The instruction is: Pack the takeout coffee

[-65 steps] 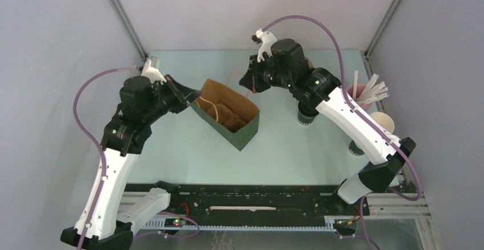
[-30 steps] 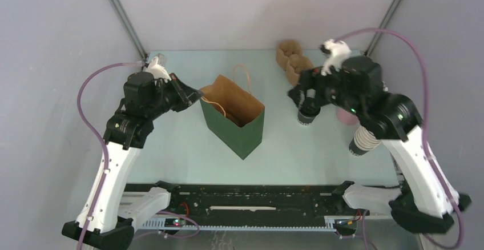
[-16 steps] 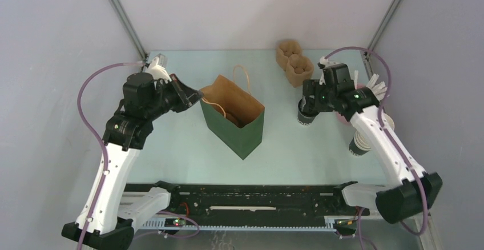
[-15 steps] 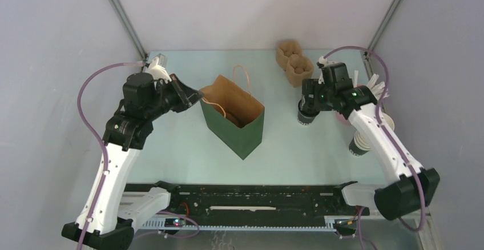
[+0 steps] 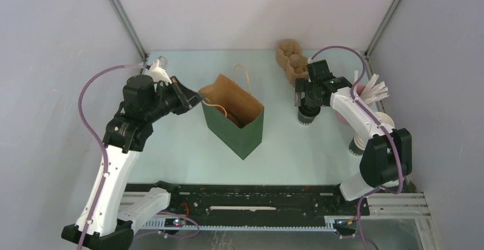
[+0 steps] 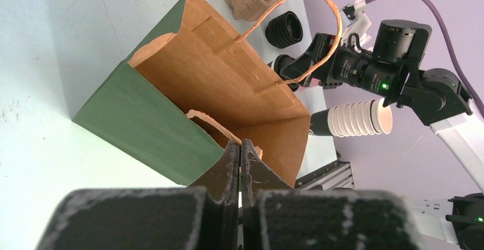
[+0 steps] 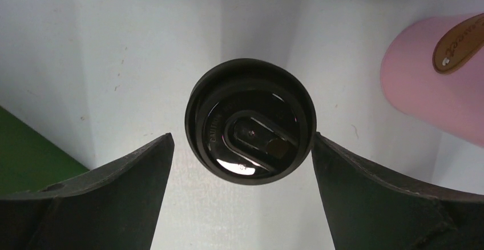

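The takeout coffee (image 5: 307, 118) stands on the table right of the bag; its round black lid (image 7: 250, 129) fills the middle of the right wrist view. My right gripper (image 5: 303, 100) hangs directly over it, open wide, one fingertip on each side of the lid (image 7: 242, 140), and I cannot tell whether they touch the cup. The paper bag (image 5: 234, 117), green outside and brown inside, stands upright with its mouth open (image 6: 228, 84). My left gripper (image 5: 196, 97) is shut on the bag's near twisted paper handle (image 6: 240, 145).
Brown pulp cup carriers (image 5: 292, 61) lie at the back. A pink cup of white straws (image 5: 368, 93) and a stack of lidless paper cups (image 5: 363, 141) sit close to the coffee's right. A stack of black lids (image 6: 284, 29) lies behind the coffee.
My right arm swung from over the bag to the coffee and came down over its lid, jaws spread wide. The bag now stands more upright. My left gripper kept its hold.
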Motion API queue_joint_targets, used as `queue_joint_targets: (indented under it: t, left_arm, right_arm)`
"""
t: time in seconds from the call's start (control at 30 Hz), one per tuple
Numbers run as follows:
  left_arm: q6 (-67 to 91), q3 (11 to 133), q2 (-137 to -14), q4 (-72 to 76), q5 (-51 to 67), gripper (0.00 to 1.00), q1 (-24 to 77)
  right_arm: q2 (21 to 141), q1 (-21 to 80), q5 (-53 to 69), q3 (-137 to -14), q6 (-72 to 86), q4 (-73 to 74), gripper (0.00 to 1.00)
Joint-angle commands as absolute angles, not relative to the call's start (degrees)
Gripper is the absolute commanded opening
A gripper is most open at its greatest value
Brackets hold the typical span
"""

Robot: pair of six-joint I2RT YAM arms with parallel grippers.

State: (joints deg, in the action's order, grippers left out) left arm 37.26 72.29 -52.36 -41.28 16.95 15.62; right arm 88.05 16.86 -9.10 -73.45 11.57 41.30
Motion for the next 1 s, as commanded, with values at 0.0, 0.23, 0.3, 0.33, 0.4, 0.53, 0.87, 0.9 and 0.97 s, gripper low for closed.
queue_joint_targets:
  t: [0.0, 0.23, 0.3, 0.33, 0.4, 0.53, 0.87, 0.9, 0.97]
  left_arm:
    - [36.5, 71.2, -51.6, -40.1, 18.2, 0.00, 15.2]
    - [36.5, 71.3, -51.5, -40.0, 18.3, 0.00, 15.2]
    - [36.5, 71.3, -51.5, -40.2, 18.2, 0.00, 15.2]
    - [36.5, 71.4, -51.5, -40.2, 18.2, 0.00, 15.2]
    - [36.5, 71.4, -51.5, -40.2, 18.3, 0.00, 15.2]
    - [36.5, 71.3, -51.4, -40.3, 18.2, 0.00, 15.2]
    - [36.4, 71.1, -51.1, -40.7, 18.1, 0.00, 15.2]
    - [36.4, 71.2, -51.1, -40.7, 18.1, 0.00, 15.2]
    - [36.4, 71.2, -51.1, -40.7, 18.1, 0.00, 15.2]
  right_arm:
    - [89.0, 16.5, -11.6, -74.4, 9.7, 37.9, 1.00]
    - [90.4, 16.3, -12.1, -74.3, 9.3, 37.4, 1.00]
    - [90.6, 16.3, -12.1, -74.4, 9.1, 37.4, 1.00]
    - [90.7, 16.1, -11.9, -74.4, 9.1, 37.4, 1.00]
    - [91.0, 16.0, -11.5, -74.3, 9.3, 37.4, 1.00]
    - [91.0, 15.9, -11.0, -74.4, 9.4, 37.1, 0.97]
    - [89.8, 15.2, -10.5, -74.3, 10.1, 39.2, 0.87]
    - [89.7, 15.2, -10.4, -74.3, 10.2, 39.4, 0.87]
    - [89.4, 15.2, -10.4, -74.3, 10.3, 39.7, 0.88]
